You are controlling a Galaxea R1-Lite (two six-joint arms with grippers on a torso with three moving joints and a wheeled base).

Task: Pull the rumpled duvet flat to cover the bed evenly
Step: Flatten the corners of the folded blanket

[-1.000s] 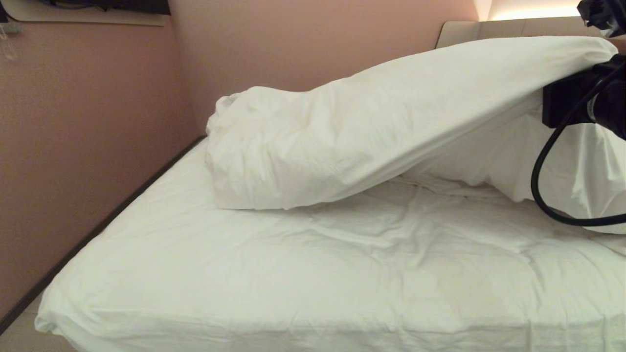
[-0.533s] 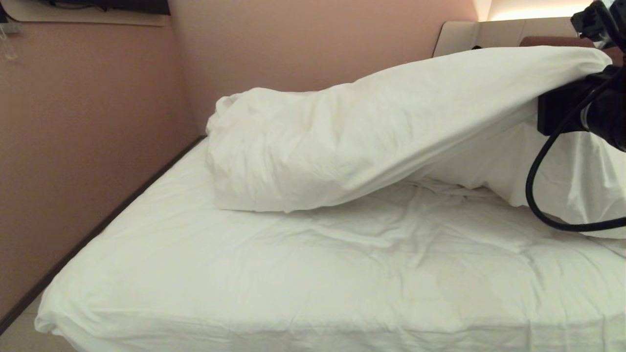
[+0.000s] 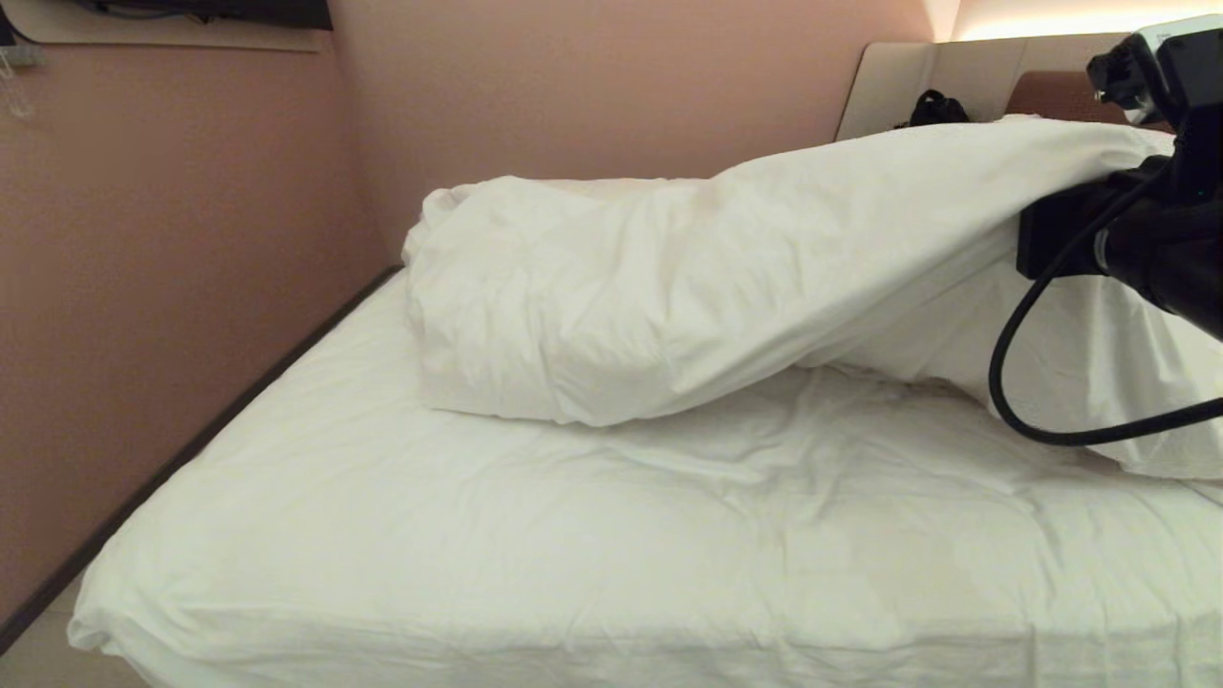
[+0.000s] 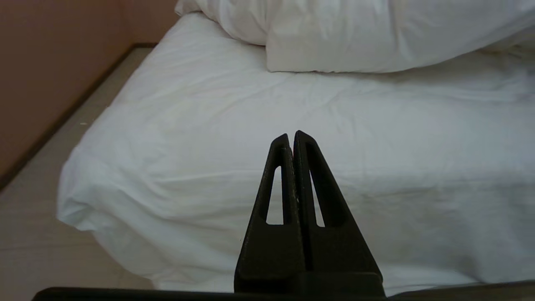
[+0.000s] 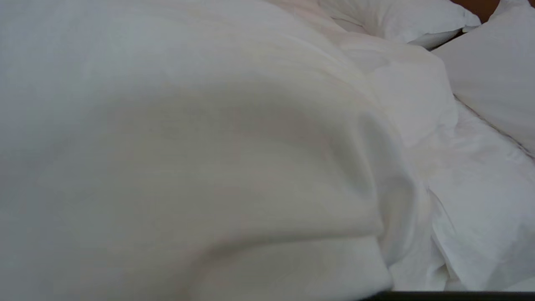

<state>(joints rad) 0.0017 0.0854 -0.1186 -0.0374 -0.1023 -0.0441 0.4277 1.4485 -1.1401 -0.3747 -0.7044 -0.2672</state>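
Thick, puffy white duvet (image 3: pixel 688 287) lies bunched toward the head of the wide white-sheeted bed (image 3: pixel 573 535), one edge lifted off the mattress at the right. Right gripper (image 3: pixel 1051 234) is at that raised edge, jaws closed on the fabric. Left gripper (image 4: pixel 291 138) hangs over the bed's foot, fingers pressed together, holding nothing.

The duvet (image 3: pixel 669 277) lies bunched across the bed's (image 3: pixel 478 535) far half, its right end raised.
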